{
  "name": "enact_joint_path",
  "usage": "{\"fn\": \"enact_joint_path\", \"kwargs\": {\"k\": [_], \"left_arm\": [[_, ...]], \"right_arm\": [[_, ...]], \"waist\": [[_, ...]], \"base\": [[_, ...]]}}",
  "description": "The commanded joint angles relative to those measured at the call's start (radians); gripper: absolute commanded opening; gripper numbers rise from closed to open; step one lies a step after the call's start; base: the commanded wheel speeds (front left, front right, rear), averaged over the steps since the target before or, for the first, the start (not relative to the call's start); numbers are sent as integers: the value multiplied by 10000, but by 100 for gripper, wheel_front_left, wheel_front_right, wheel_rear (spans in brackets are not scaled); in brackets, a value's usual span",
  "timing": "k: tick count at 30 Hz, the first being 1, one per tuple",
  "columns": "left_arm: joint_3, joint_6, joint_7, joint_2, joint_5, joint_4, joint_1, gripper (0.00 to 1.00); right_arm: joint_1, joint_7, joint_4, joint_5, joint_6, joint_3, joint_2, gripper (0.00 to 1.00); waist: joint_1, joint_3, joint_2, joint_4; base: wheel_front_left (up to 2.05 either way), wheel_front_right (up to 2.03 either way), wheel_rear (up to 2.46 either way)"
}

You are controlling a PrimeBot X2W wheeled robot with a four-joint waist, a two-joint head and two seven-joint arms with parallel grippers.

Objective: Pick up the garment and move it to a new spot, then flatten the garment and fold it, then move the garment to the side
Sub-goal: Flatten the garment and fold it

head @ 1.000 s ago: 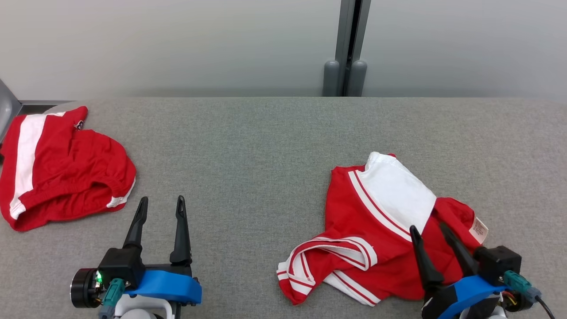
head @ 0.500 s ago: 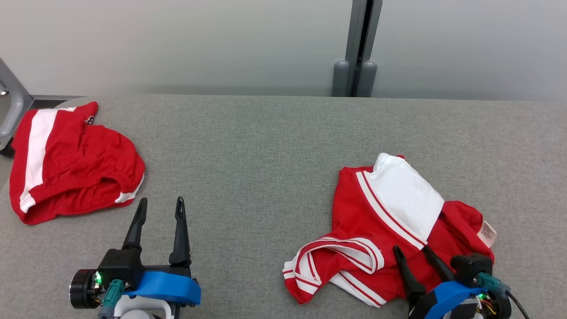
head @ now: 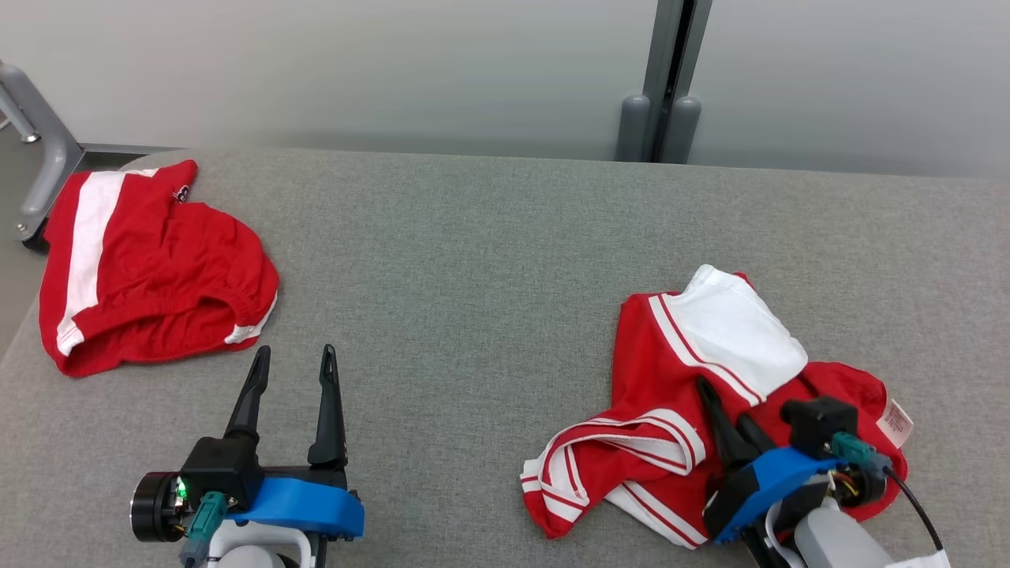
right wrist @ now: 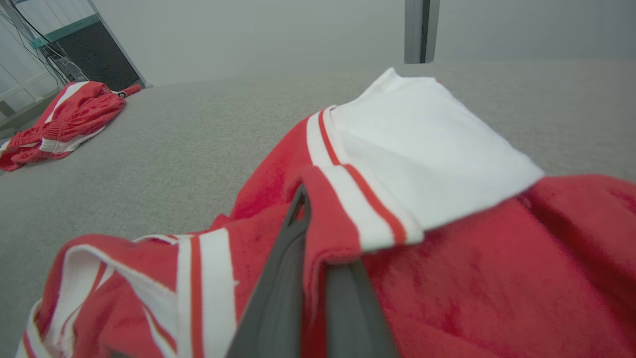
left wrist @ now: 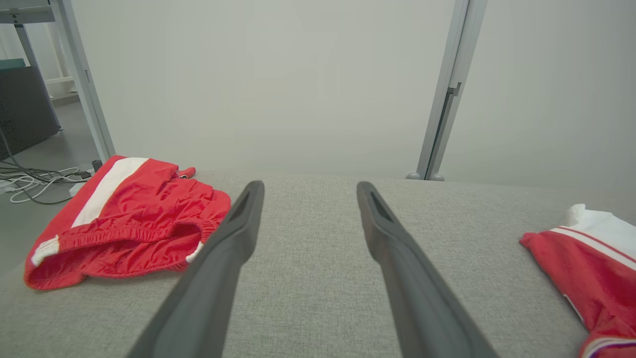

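A grey cloth-covered table stretches out before a pale wall, with a grey post standing behind its far edge. On the right part of the table, close to the near edge, lies the crumpled red shirt with white stripes and a white panel. Red shorts with a white band lie at the far left corner. The right gripper sits on the shirt's near right part. Its fingers are pinched together on a raised fold of red cloth just below the white panel. The left gripper hovers over bare table near the shorts, well apart from the shirt, fingers spread wide and holding nothing. A small white label sticks out at the shirt's right edge.
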Motion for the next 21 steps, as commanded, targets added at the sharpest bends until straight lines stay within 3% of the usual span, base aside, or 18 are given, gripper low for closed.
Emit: {"fn": "enact_joint_path", "kwargs": {"k": [1, 10, 21], "left_arm": [[5, 39, -27, -5, -21, -30, -157, 100], [-348, 167, -27, -8, -292, -39, -409, 100], [-972, 378, -27, -8, -708, -21, -686, 100]], "right_arm": [[-286, -58, -157, 54, 1, 73, -64, 0], [-2104, -73, -683, -92, 1, 728, -296, 0], [-5279, 6, 719, -211, 1, 1855, -372, 0]], "waist": [[0, 66, 0, 65], [0, 407, 0, 686], [0, 898, 0, 1755]], "base": [[0, 0, 0], [0, 0, 0], [0, 0, 0]]}}
